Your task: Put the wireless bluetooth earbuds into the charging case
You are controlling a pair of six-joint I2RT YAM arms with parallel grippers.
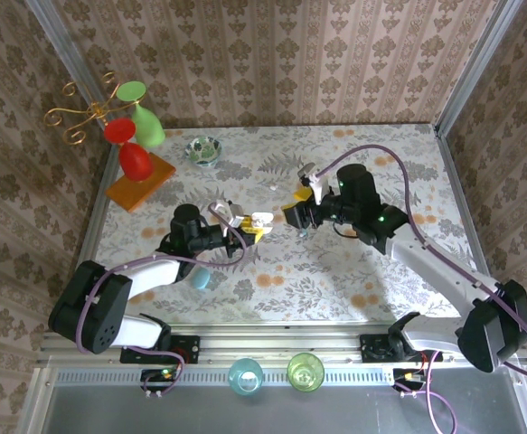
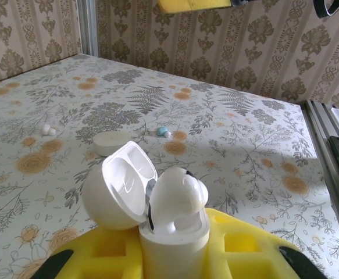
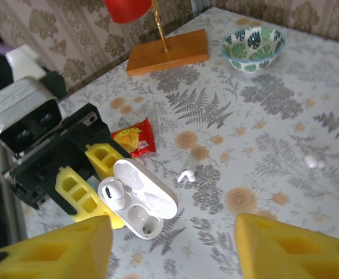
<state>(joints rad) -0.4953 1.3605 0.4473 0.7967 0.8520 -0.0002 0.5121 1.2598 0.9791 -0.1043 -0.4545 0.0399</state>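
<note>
My left gripper (image 2: 175,256) is shut on the body of the white charging case (image 2: 175,235), holding it upright with its lid (image 2: 120,186) flipped open. One white earbud (image 3: 112,195) sits in one slot, and the other slot (image 3: 146,224) is bare. Above and to the right of the case (image 1: 261,220), my right gripper (image 1: 301,206) hangs open with nothing between its yellow pads (image 3: 59,250). A loose white earbud (image 3: 186,174) lies on the table just beyond the case, and another (image 3: 311,161) further right. A bluish earbud (image 2: 162,131) also lies on the table.
A closed white case (image 2: 112,141) rests on the table ahead of the left gripper. A red snack packet (image 3: 135,138) lies near the left gripper. The green patterned bowl (image 1: 203,149) and a wooden stand with red and green cups (image 1: 135,176) stand at the back left.
</note>
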